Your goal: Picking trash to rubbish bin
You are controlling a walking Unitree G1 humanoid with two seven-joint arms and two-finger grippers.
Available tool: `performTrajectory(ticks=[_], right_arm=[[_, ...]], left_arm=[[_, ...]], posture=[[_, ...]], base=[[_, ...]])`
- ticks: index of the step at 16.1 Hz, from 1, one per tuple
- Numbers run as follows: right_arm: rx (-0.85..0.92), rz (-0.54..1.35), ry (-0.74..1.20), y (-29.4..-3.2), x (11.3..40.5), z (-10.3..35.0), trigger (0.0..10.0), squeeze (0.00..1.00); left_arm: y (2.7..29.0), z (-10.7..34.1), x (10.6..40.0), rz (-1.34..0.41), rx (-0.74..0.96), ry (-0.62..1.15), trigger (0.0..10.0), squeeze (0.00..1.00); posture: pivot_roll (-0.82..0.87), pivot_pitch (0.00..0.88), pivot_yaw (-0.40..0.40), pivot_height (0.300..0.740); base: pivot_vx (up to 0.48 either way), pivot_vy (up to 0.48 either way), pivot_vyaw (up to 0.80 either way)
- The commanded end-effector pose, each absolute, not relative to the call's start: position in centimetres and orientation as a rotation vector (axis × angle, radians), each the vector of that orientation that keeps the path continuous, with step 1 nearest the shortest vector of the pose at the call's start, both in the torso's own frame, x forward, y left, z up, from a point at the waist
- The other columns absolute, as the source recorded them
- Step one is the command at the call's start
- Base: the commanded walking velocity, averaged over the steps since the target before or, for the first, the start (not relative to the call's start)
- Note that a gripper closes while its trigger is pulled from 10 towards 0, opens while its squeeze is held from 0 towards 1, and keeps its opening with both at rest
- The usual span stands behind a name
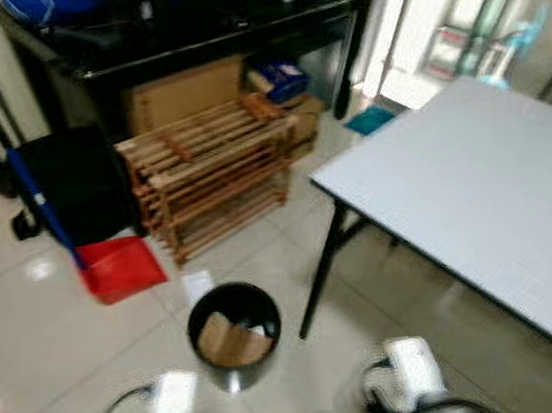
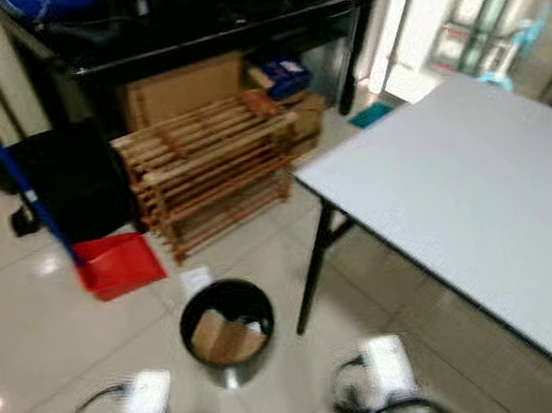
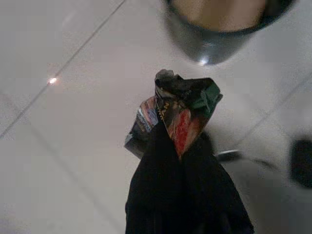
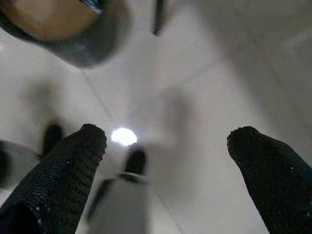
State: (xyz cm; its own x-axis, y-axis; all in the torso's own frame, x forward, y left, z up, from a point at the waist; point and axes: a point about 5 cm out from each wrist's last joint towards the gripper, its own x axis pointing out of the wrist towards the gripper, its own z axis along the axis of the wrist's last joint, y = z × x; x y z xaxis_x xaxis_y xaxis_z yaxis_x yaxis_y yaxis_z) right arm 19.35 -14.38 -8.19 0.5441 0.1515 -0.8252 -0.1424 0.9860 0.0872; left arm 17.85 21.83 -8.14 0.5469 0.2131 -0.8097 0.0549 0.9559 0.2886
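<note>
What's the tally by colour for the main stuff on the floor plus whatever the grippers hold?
Black: 2, bin and desk
Red: 1, dustpan
Wooden brown: 1, rack
Grey: 1, table
Multicoloured: 1, wrapper pinched in the left gripper
Right gripper: open, holding nothing
Total: 6

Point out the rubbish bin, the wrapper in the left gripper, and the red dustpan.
rubbish bin (image 1: 197,317): left eye view, on its black rim.
crumpled wrapper (image 3: 183,109): left wrist view, on its red and green middle.
red dustpan (image 1: 120,266): left eye view, on its flat red tray.
</note>
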Motion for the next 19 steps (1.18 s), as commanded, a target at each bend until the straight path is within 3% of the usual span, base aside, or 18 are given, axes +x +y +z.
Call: performTrajectory(ticks=[1,6,15,19], right_arm=[[-0.023,0.131,0.993,-16.39,19.14,-8.24,10.0,0.0],[-0.038,0.138,0.983,-16.28,19.19,-8.21,10.0,0.0],[-0.03,0.124,0.99,-16.4,19.17,-8.23,10.0,0.0],[-0.031,0.129,0.987,-16.43,19.25,-8.18,10.0,0.0]], left_arm=[[20.24,-8.23,18.25,0.062,0.277,0.977,10.0,0.0],[20.23,-8.21,18.31,0.062,0.279,0.976,10.0,0.0],[20.24,-8.23,18.27,0.062,0.28,0.978,10.0,0.0],[20.15,-8.22,18.3,0.06,0.281,0.971,10.0,0.0]], posture=[[-0.02,0.043,-0.131,0.74],[-0.02,0.042,-0.132,0.74],[-0.02,0.044,-0.132,0.74],[-0.02,0.046,-0.133,0.74]], base=[[0.48,0.0,0.0],[0.472,0.0,0.38],[0.469,0.0,0.0],[0.09,0.0,0.0]])
